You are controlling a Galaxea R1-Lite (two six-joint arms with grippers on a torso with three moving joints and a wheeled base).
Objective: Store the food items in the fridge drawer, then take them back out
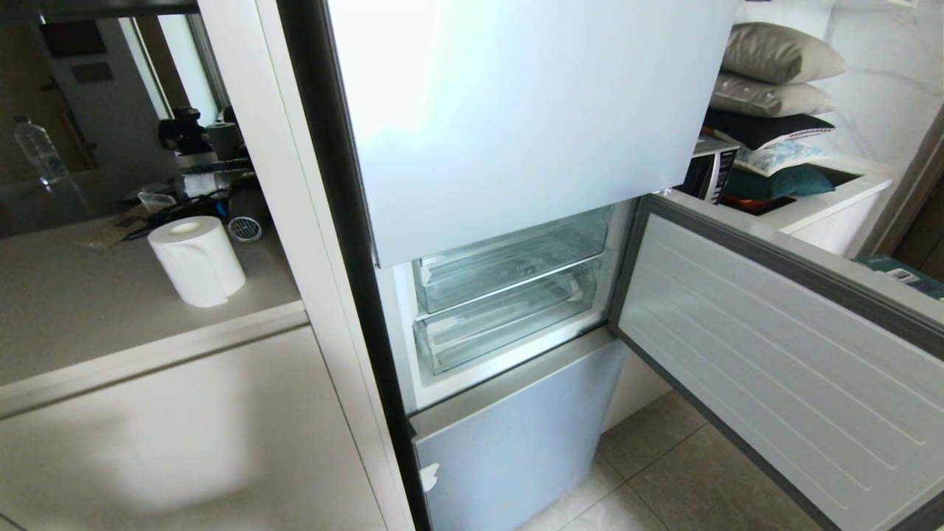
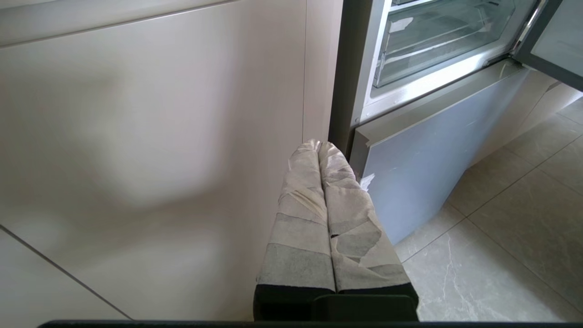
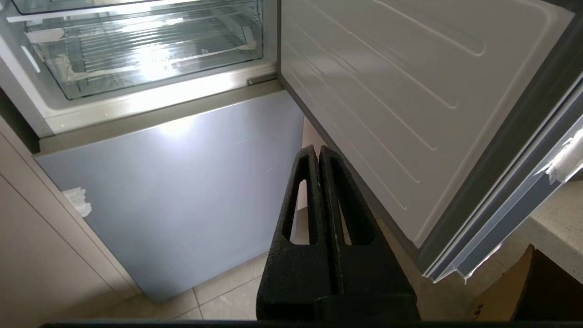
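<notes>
The fridge's middle compartment stands open with two clear bins stacked inside, both pushed in. The upper one is the fridge drawer (image 1: 509,258) (image 2: 446,23), of which only the bottom edge (image 3: 136,4) shows in the right wrist view. The lower bin (image 1: 501,328) (image 3: 150,59) carries faint lettering on its front. The food items are out of view. My left gripper (image 2: 319,145), with tape-wrapped fingers, is shut and empty, low beside the cabinet left of the fridge. My right gripper (image 3: 317,148) is shut and empty, low before the bottom fridge door. Neither arm shows in the head view.
The open compartment door (image 1: 774,354) swings out to the right, above my right gripper. A blue-grey bottom door (image 1: 516,442) is closed. A paper towel roll (image 1: 198,259) stands on the left counter. Pillows (image 1: 774,74) are piled at the back right. A cardboard box (image 3: 524,287) sits on the floor.
</notes>
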